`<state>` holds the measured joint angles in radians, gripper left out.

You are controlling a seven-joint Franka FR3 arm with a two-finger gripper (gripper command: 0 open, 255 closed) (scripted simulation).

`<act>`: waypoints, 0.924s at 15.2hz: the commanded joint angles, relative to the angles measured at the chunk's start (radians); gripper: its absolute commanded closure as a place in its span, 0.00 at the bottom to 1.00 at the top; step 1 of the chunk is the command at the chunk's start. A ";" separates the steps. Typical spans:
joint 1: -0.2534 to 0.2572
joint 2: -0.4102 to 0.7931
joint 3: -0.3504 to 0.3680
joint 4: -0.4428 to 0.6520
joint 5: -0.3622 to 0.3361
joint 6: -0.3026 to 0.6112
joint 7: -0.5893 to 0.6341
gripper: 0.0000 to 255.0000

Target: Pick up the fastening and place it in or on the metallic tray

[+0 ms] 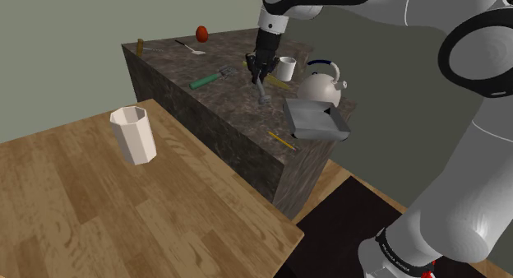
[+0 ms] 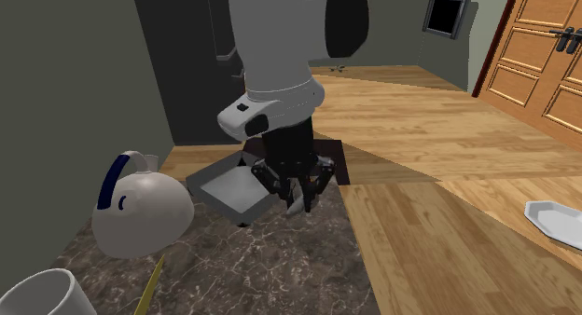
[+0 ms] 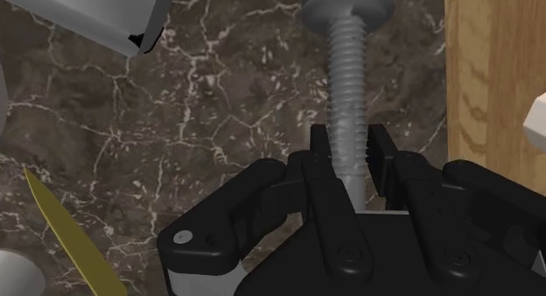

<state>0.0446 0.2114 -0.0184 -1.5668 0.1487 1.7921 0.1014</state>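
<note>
Since the fingers (image 3: 381, 154) pinch the grey screw (image 3: 347, 84) only at the tip end of its threaded shank, head pointing out sideways over the marble counter (image 3: 219, 119), the hold is judged marginal. The screw sits just beside the grey tray (image 1: 316, 120), not yet over it. Risks: threads slipping or pivoting in transit, a drop short of the tray, or the head striking the tray's rim or the white kettle (image 1: 319, 89) next to the tray.

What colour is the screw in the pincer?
Plain grey: the screw is grey on head and thread alike. The wrist view shows it best.
</note>
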 commanded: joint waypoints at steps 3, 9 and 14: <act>-0.016 -0.069 -0.011 -0.066 0.001 -0.006 -0.027 1.00; -0.063 -0.254 -0.053 -0.289 -0.005 0.018 -0.119 1.00; -0.103 -0.390 -0.098 -0.432 -0.024 0.016 -0.198 1.00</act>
<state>-0.0503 -0.1504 -0.1071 -1.9678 0.1291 1.8070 -0.0797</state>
